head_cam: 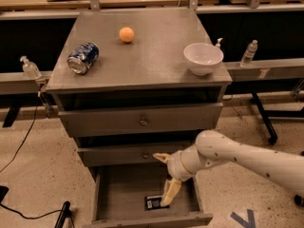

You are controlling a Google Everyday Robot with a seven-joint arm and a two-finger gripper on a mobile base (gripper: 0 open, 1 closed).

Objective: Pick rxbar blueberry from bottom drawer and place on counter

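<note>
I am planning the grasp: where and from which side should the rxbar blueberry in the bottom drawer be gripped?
Probably from above, across its narrow width: the rxbar blueberry lies flat on the bottom drawer floor, with walls around it. The open gripper hangs above it.

The snack bar [152, 203] is a small flat dark packet with white label patches, lying flat on the bare grey floor of the pulled-out bottom drawer [121, 194], near its front wall and right of centre. The claw [160, 180] hangs spread wide just above it, lower finger overlapping the bar's right end. The grey metal surface [152, 61] tops the cabinet above.
</note>
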